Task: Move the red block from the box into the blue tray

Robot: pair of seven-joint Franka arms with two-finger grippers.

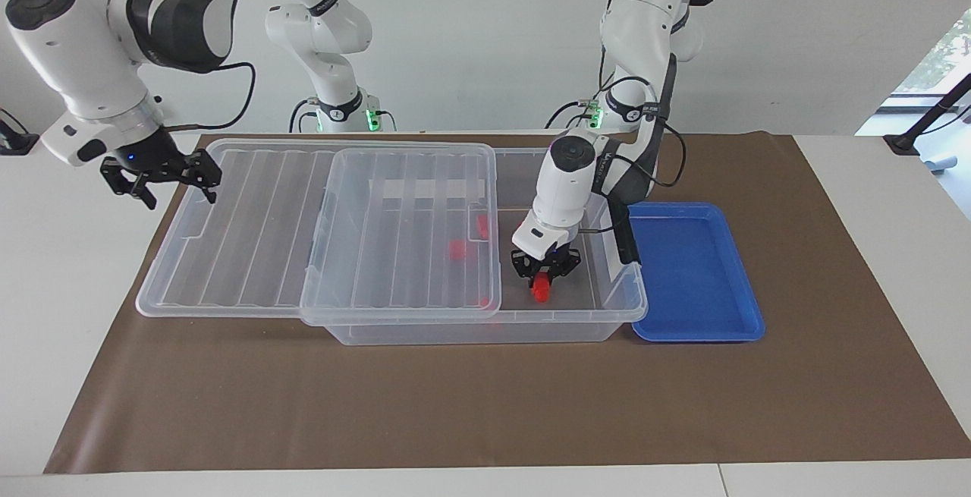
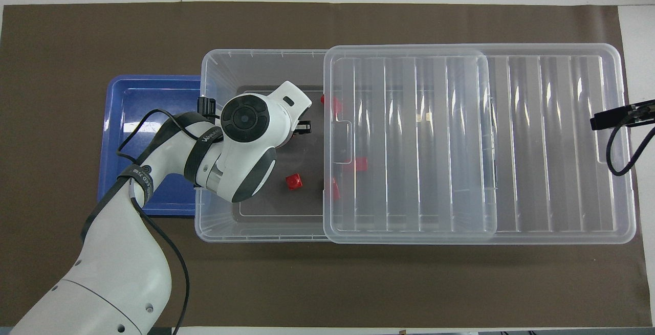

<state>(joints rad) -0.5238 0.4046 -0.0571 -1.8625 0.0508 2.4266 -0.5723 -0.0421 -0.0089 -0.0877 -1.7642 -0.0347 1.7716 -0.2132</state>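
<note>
The clear box (image 1: 455,330) (image 2: 256,64) stands mid-table with its ribbed lid (image 1: 265,231) (image 2: 537,146) slid toward the right arm's end, so the end by the blue tray (image 1: 694,273) (image 2: 128,120) is uncovered. My left gripper (image 1: 541,278) reaches down into that uncovered end, shut on a red block (image 1: 540,290) low at the box floor. From overhead the wrist hides that block. Another red block (image 2: 293,181) lies uncovered nearer the robots. Three more (image 1: 457,250) (image 1: 482,225) show through the lid. My right gripper (image 1: 159,178) (image 2: 601,119) hangs open over the lid's outer end.
The blue tray sits against the box at the left arm's end, with nothing in it. A brown mat (image 1: 485,406) covers the table. The left arm's cable and forearm (image 2: 153,171) cross over the tray. A third robot base (image 1: 337,114) stands at the back.
</note>
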